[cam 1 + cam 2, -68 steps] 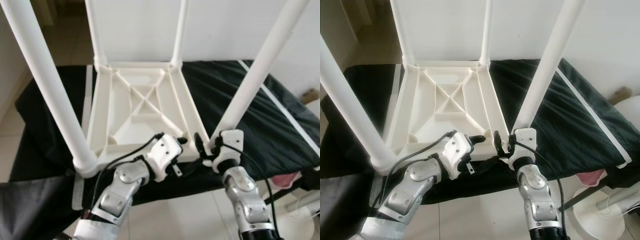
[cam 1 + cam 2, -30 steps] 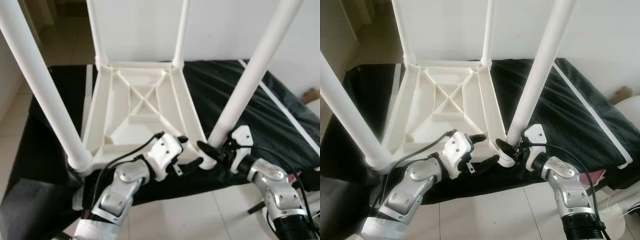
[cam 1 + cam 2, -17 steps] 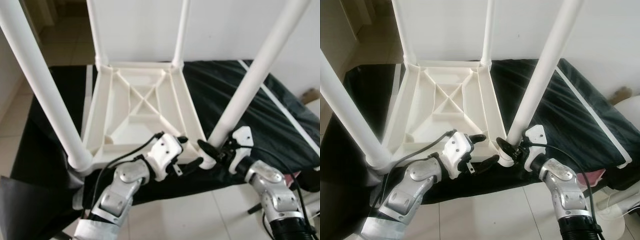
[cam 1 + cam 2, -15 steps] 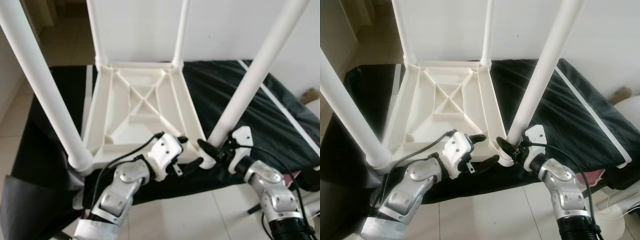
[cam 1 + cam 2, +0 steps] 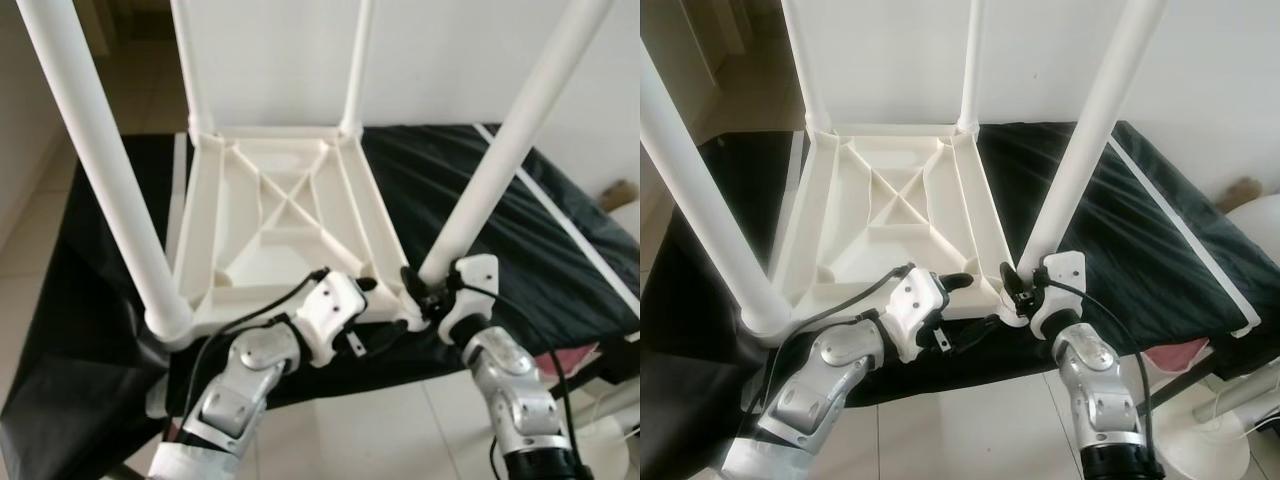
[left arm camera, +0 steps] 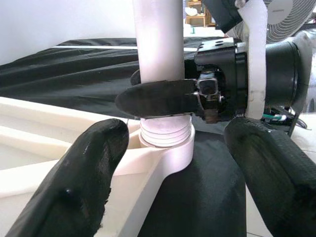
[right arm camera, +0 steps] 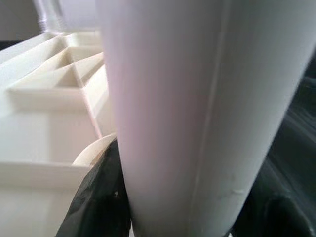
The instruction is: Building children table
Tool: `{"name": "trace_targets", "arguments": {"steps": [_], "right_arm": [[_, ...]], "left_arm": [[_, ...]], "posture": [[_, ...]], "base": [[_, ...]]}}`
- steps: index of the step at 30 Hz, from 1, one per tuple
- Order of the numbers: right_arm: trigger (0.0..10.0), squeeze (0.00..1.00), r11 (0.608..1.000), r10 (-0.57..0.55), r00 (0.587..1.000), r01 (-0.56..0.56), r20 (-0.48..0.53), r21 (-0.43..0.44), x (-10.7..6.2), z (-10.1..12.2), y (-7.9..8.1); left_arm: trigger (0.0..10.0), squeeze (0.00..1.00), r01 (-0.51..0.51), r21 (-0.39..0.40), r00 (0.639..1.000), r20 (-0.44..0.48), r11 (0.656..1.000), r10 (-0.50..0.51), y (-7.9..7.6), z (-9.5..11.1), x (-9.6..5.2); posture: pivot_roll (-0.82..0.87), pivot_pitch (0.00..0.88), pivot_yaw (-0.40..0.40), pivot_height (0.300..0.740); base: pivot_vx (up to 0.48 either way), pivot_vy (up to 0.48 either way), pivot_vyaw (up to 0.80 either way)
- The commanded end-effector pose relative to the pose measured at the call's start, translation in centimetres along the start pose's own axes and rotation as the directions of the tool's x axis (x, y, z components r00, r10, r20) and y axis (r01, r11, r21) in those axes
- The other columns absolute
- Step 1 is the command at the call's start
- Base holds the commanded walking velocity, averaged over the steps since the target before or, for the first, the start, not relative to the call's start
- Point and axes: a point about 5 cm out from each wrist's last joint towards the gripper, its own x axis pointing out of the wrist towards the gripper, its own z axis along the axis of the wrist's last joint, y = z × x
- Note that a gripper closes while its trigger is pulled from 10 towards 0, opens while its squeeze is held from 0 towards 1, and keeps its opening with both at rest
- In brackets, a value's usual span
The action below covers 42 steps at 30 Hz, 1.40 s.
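Nearest the robot, at the front edge of the upturned white children's table (image 5: 280, 225), the left gripper (image 5: 380, 315) rests with its black fingers (image 6: 86, 163) spread apart, one over the tabletop and one out past the rim, close to the near-right corner socket (image 6: 165, 150) but pinching nothing; it looks placed to steady the tabletop while the other arm works. Just beside it, the right gripper (image 5: 420, 292) is clamped around the base of the near-right leg (image 5: 505, 150), right above the threaded collar where the leg enters the socket. Holding so low probably gives the best purchase for twisting the leg home. Threads show above the socket, so the leg seems not fully seated. Further back, the near-left leg (image 5: 105, 170) and two far legs (image 5: 190, 65) stand upright in their corners. Everything sits on a desk draped in black cloth (image 5: 500, 230).
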Motion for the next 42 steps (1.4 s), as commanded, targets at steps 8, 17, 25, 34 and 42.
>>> {"name": "trace_targets", "arguments": {"steps": [8,17,25,34,42], "right_arm": [[10.0,0.00,0.957,-0.270,0.957,0.279,-0.103,0.084,-1.0,-2.5,1.6],[10.0,0.00,0.946,-0.308,0.946,0.316,-0.096,0.076,-1.1,-2.4,1.7],[10.0,1.00,0.948,-0.306,0.949,0.312,-0.079,0.068,-1.0,-2.0,1.9],[10.0,0.93,0.994,-0.109,0.994,0.110,-0.023,0.013,-1.0,-0.8,0.5],[10.0,0.00,0.996,0.057,0.998,-0.059,-0.024,-0.064,-0.9,-0.3,-0.4]], "left_arm": [[10.0,0.00,-0.006,-0.004,1.000,-0.012,1.000,0.006,-0.3,-0.2,-0.3],[10.0,0.00,0.003,-0.005,1.000,-0.012,1.000,-0.003,-0.3,-0.3,-0.1],[10.0,0.00,0.005,-0.004,1.000,-0.012,1.000,-0.005,-0.3,-0.3,-0.1],[10.0,0.00,-0.009,-0.001,1.000,-0.011,1.000,0.009,-0.2,-0.2,0.0],[10.0,0.00,-0.008,-0.002,1.000,-0.009,1.000,0.008,-0.3,-0.1,0.0]], "posture": [[0.00,0.028,-0.057,0.740],[-0.01,0.022,-0.052,0.740],[-0.01,0.024,-0.056,0.740],[-0.01,0.030,-0.061,0.740],[-0.01,0.038,-0.061,0.740]], "base": [[0.000,0.000,0.00],[0.000,0.000,0.00],[0.000,0.000,0.00],[0.000,0.000,0.00],[0.000,0.000,0.00]]}}
